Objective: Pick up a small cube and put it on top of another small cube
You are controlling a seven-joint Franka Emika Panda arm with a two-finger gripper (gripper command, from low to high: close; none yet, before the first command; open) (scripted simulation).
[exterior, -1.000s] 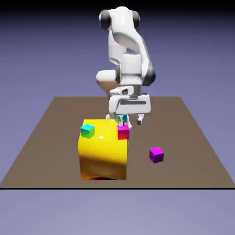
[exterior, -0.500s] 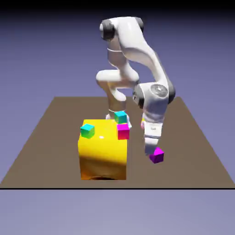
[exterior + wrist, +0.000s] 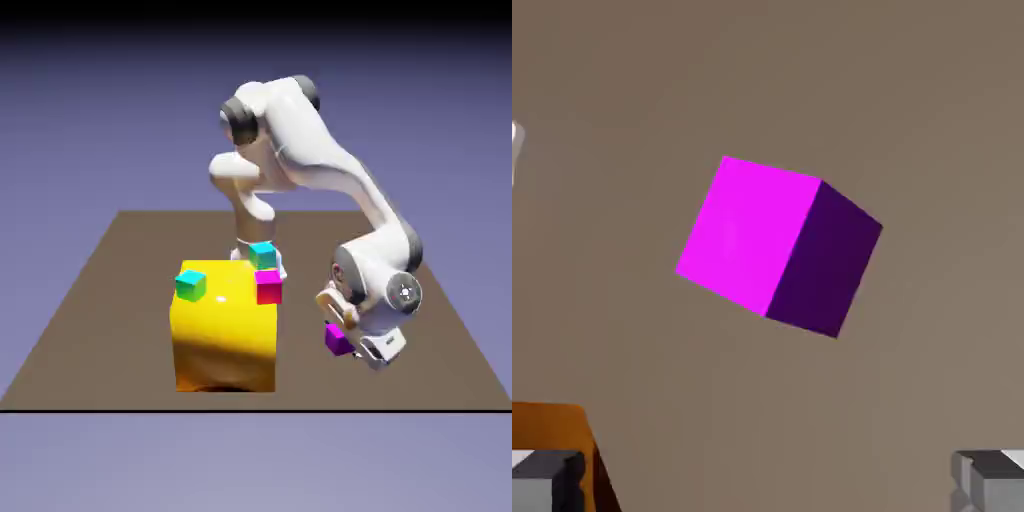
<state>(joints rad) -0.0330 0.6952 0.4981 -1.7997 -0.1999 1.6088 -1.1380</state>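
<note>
Swung my gripper (image 3: 768,482) out from mid-table to the magenta-purple cube (image 3: 774,245); jaws wide apart, grasp still needs lining up.

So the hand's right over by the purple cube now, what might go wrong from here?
The purple cube sits turned relative to the gripper's open fingertips, so closing now might catch its corners or miss it. The yellow block shows beside one fingertip in the hand view, so a sideways swing could perhaps bump it.
</note>
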